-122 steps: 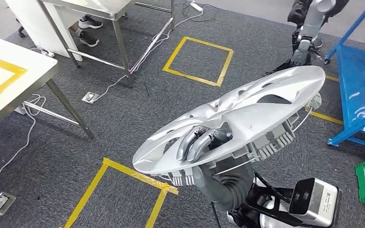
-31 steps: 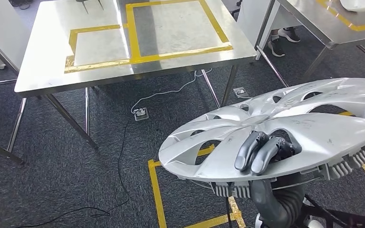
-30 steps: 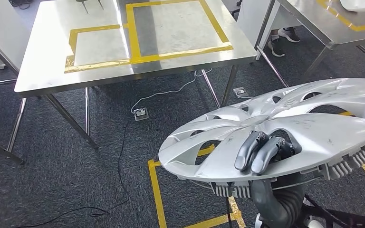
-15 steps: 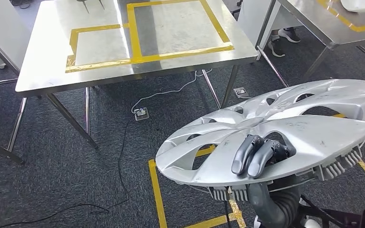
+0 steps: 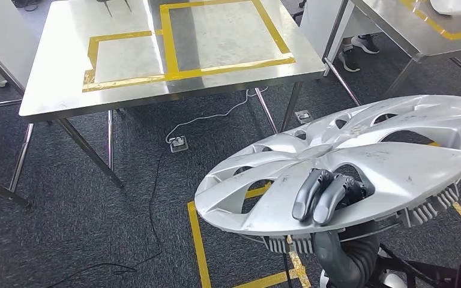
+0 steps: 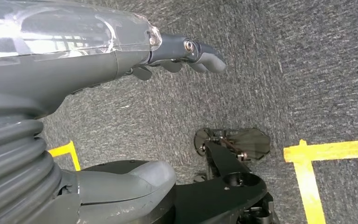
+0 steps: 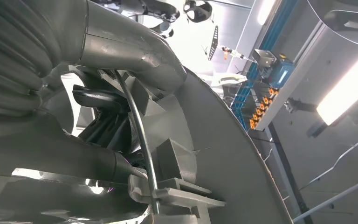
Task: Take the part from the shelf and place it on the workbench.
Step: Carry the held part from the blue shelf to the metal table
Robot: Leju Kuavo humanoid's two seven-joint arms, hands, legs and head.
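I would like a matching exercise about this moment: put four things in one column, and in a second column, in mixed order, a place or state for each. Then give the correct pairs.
Column one:
1. hubcap
2. right hand
3. left hand
4. workbench

Column two:
A. holds nothing, above the grey carpet
B. stands ahead, marked with yellow tape squares
C. silver, carried tilted above the floor
D. grips the part, dark fingers through an opening in it

Pairs: 1-C, 2-D, 3-A, 4-B
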